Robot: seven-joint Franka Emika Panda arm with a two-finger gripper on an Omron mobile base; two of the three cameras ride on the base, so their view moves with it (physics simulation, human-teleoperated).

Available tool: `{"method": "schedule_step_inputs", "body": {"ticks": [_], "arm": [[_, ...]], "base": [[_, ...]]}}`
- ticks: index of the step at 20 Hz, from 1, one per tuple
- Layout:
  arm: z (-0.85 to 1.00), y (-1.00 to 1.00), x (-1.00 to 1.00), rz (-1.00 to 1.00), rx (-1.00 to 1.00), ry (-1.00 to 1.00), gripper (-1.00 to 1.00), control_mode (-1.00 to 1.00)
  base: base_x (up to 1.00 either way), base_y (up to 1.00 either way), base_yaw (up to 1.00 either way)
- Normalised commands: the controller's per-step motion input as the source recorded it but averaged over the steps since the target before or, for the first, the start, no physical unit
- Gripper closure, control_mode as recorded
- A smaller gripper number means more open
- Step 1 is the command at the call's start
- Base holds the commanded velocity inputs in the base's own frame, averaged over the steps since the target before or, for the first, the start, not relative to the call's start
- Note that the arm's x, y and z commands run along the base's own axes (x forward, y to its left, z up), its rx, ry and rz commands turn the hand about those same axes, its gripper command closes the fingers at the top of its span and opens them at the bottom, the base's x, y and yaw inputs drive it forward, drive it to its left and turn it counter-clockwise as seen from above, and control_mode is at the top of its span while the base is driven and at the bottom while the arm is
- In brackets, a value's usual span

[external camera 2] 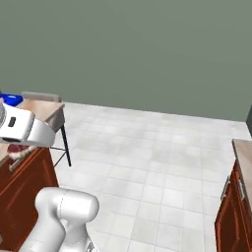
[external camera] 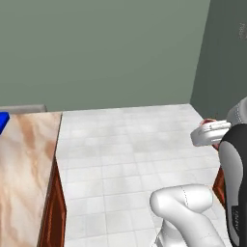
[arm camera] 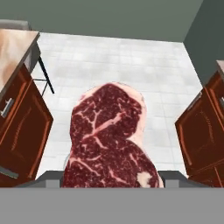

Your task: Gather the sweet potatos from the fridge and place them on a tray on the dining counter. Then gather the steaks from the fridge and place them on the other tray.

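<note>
One steak [arm camera: 111, 140] dominates the centre and lower half of the hand view: a flat, lobed slab of dark red meat with pale marbling and a pinkish-white fat rim. It sits between the two dark finger tips at the bottom corners, so the gripper [arm camera: 111, 177] is clamped on it, jaws spread wide by the meat. Behind it lies a floor [arm camera: 131, 57] of glossy white square tiles, with red-brown panelled cabinets [arm camera: 199, 127] at the right and left edges.

From the left base view comes the dining counter [external camera: 24, 164], its tan-pink marbled top filling the lower left, and a corner of the bright blue tray [external camera: 3, 120] at the left edge. A sliver of red meat peeks behind the white hand at right centre.

From the right base view, the blue tray shows at the far left, with a grey stool beside it, and meat hangs under the white hand at left centre.
</note>
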Motion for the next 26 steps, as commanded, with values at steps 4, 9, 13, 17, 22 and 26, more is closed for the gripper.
{"method": "schedule_step_inputs", "body": {"ticks": [4, 9, 13, 17, 22, 26], "arm": [[0.00, 0.00, 0.00, 0.00, 0.00, 0.00, 1.00, 1.00], [0.00, 0.00, 0.00, 0.00, 0.00, 0.00, 1.00, 1.00], [0.00, 0.00, 0.00, 0.00, 0.00, 0.00, 1.00, 1.00], [0.00, 0.00, 0.00, 0.00, 0.00, 0.00, 1.00, 1.00], [0.00, 0.00, 0.00, 0.00, 0.00, 0.00, 1.00, 1.00], [0.00, 0.00, 0.00, 0.00, 0.00, 0.00, 1.00, 1.00]], "base": [[1.00, 0.00, 0.09], [1.00, -0.03, 0.11], [1.00, -0.12, 0.14], [1.00, -0.16, 0.17], [1.00, -0.28, 0.28], [1.00, -0.39, 0.35]]}}
